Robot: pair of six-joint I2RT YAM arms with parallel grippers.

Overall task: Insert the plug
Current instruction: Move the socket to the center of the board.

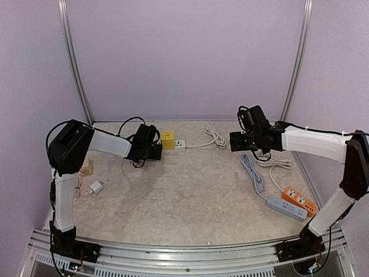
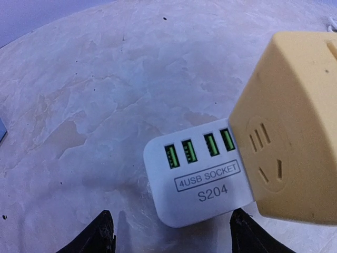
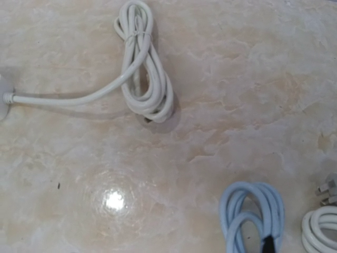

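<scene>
Adapter [image 2: 295, 132]: yellow cube, touching one end of the white USB socket [image 2: 202, 179], near the table's [image 1: 184, 196] far edge; we cannot tell whether its plug is seated.
Left gripper [image 1: 158, 151]: fingertips [image 2: 102, 234] apart, nothing between them, just short of the socket.
Right gripper [image 1: 233, 142]: above the coiled white cord [image 3: 145, 68]; we cannot tell its fingers' state.
Open room: bare tabletop between both arms.
Right edge: grey power strip [image 1: 286, 208] beside orange power strip [image 1: 300, 201].
</scene>
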